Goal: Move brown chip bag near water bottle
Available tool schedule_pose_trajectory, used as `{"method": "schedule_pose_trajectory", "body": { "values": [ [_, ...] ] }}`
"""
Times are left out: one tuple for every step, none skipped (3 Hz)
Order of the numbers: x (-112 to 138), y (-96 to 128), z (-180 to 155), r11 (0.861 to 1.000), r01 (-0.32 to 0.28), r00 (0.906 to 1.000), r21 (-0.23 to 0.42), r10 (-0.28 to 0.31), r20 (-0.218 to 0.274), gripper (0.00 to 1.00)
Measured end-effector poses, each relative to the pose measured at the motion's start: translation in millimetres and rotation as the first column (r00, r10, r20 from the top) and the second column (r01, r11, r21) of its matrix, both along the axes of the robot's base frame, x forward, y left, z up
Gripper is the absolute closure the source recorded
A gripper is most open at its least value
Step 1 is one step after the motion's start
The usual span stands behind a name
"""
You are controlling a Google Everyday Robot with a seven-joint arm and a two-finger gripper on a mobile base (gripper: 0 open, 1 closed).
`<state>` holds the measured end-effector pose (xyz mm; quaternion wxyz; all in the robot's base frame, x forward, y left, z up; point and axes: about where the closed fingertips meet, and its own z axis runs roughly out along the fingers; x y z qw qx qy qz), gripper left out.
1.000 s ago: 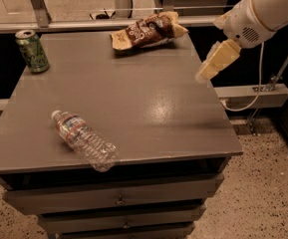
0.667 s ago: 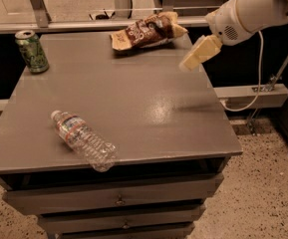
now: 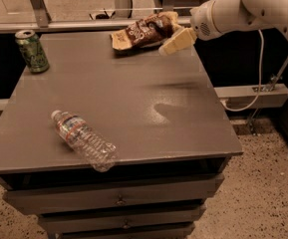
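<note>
The brown chip bag [image 3: 144, 31] lies crinkled at the far edge of the grey table [image 3: 133, 93], right of its middle. The water bottle [image 3: 83, 139] lies on its side near the front left, white cap pointing to the far left. My gripper [image 3: 169, 46] hangs at the end of the white arm coming in from the upper right. It is just right of the bag's right end, above the table's far right part.
A green soda can [image 3: 32, 51] stands upright at the far left corner. The table has drawers [image 3: 118, 199] below its front edge. A cable [image 3: 255, 78] and a rail run along the right side. Speckled floor lies beyond the table's right edge.
My gripper has moved left and toward the far edge, from off the table's right side to right beside the chip bag. The bag, bottle and can have not moved.
</note>
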<state>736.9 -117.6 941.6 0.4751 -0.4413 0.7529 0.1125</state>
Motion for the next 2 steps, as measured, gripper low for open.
{"method": "schedule_pose_trajectory", "body": {
  "values": [
    [35.8,6.9,-10.7,0.998,0.056,0.9981,0.042,-0.057,0.022,0.0],
    [83.7,13.9,-23.1,0.99,0.121,0.9906,0.078,-0.125,0.054,0.0]
  ]
}}
